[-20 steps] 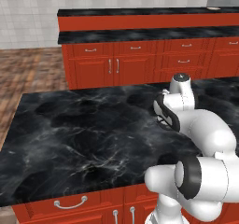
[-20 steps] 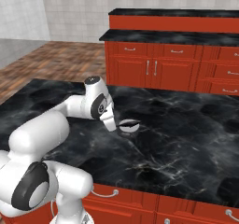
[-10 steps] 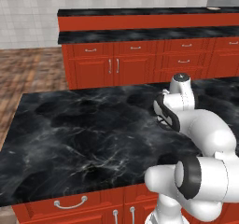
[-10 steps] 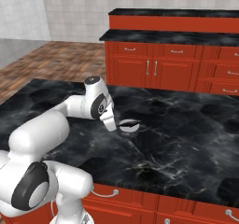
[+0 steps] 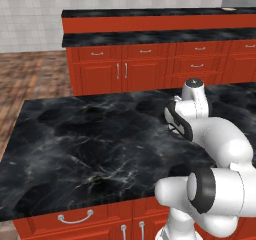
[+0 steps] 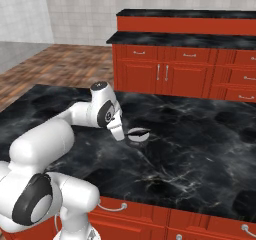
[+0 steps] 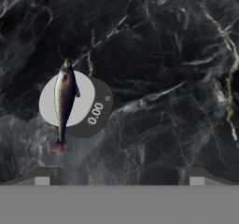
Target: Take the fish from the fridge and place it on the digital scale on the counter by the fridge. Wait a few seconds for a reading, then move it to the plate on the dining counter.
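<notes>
Fish (image 7: 64,99) lying on digital scale (image 7: 88,118), black counter (image 7: 163,78), jaws apart, apparently empty.

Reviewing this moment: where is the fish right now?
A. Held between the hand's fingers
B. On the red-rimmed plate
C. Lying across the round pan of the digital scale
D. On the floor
C: in the hand view the fish lies lengthwise across the pale round pan of the digital scale on the counter, with its tail past the pan's edge, while the open hand holds nothing.
</notes>
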Available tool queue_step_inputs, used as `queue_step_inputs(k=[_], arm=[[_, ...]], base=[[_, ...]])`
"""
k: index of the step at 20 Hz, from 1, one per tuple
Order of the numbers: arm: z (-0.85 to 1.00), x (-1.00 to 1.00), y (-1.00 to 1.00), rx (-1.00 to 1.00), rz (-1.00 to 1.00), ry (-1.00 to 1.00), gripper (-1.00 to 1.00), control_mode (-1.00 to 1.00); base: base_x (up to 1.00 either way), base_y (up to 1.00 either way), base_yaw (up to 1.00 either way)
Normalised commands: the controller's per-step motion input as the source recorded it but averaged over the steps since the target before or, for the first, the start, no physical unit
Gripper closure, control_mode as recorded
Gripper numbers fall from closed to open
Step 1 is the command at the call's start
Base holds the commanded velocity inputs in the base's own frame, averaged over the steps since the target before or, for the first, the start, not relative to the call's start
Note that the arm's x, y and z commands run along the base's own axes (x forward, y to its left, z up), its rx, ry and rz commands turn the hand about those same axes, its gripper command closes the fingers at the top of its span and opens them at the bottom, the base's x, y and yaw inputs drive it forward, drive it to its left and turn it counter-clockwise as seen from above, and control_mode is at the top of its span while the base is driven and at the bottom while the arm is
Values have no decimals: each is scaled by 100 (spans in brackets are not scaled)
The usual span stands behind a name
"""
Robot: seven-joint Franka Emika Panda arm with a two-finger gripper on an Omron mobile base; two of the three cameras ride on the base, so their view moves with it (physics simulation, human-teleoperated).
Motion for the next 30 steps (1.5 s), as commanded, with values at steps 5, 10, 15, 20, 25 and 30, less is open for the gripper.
queue_step_inputs(k=[5,10,15,20,25,30], arm=[[0,11,-13,3,0,0,-100,-100],[-3,37,-30,12,0,1,-100,-100],[-6,47,-15,13,0,2,-100,-100],[-24,51,0,10,0,16,-100,-100],[-42,48,0,4,0,21,-100,-100],[-35,39,0,2,0,12,-100,-100]], base=[[0,0,0],[0,0,0],[0,0,0],[0,0,0],[0,0,0],[0,0,0]])
